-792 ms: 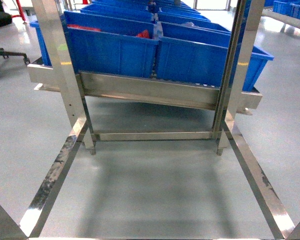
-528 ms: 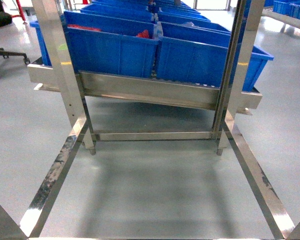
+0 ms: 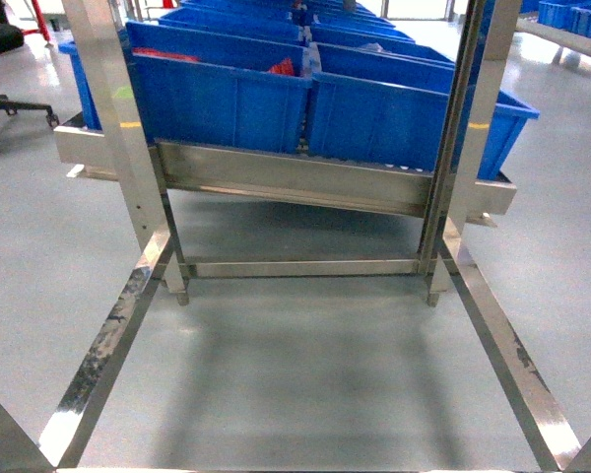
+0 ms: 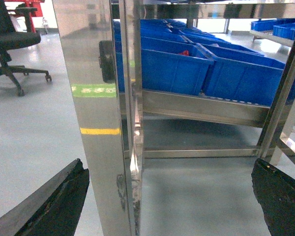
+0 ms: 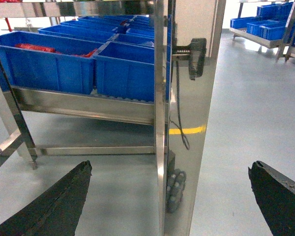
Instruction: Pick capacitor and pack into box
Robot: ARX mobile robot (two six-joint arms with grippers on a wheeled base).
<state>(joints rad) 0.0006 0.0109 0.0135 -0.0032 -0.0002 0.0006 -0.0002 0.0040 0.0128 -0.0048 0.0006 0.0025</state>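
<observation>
Nearest in each wrist view are the dark fingers of that arm's pincer. The left pincer (image 4: pixel 169 206) has its black fingers (image 4: pixel 59 206) at the bottom corners, spread wide with nothing between them. The right pincer (image 5: pixel 167 206) is likewise spread wide and empty, one finger (image 5: pixel 49 206) at each lower corner. Neither pincer shows in the head view. Below lies the pale grey polished floor (image 3: pixel 305 374), crossed by the low rails of a stainless steel rack frame (image 3: pixel 138 197). Farther off, the rack's sloped shelf carries rows of blue plastic bins (image 3: pixel 227 94); some hold red-orange items (image 3: pixel 281 68), too small to identify. No orange capacitor or pink box can be made out.
</observation>
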